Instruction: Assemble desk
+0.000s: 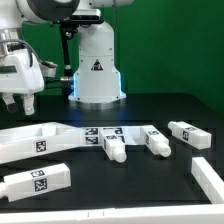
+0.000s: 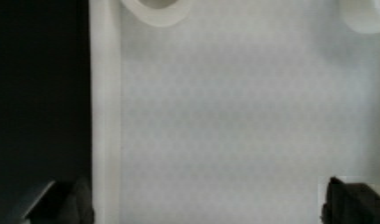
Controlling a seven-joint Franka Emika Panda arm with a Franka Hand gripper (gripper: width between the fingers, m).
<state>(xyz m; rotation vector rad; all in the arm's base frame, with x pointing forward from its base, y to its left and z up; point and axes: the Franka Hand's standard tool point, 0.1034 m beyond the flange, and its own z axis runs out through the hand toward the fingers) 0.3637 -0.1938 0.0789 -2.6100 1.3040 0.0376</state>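
— What is lying on the black tabletop (image 1: 150,108)?
— The desk top (image 1: 28,140) is lying by the edge on the exterior view's left, the marker board (image 1: 92,132) just beside it.
— And legs?
— 3 are lying in a row toward the opposite edge: leg 1 (image 1: 113,148), leg 2 (image 1: 157,141), leg 3 (image 1: 188,134); leg 4 (image 1: 36,181) is lying near the camera-side edge.

One desk top (image 1: 22,143) is lying on the tabletop (image 1: 140,188), at the exterior view's left edge. Four legs are lying there too. The first leg (image 1: 35,181) is near the edge closest to the camera. The second leg (image 1: 111,148), the third leg (image 1: 156,141) and the fourth leg (image 1: 188,134) are lying in a row toward the exterior view's right. One marker board (image 1: 97,132) is lying beside the desk top. One white piece (image 1: 211,175) of unclear kind is showing at the right edge. One gripper (image 1: 20,100) with two fingers is hanging above. Two round sockets are showing in the wrist view.
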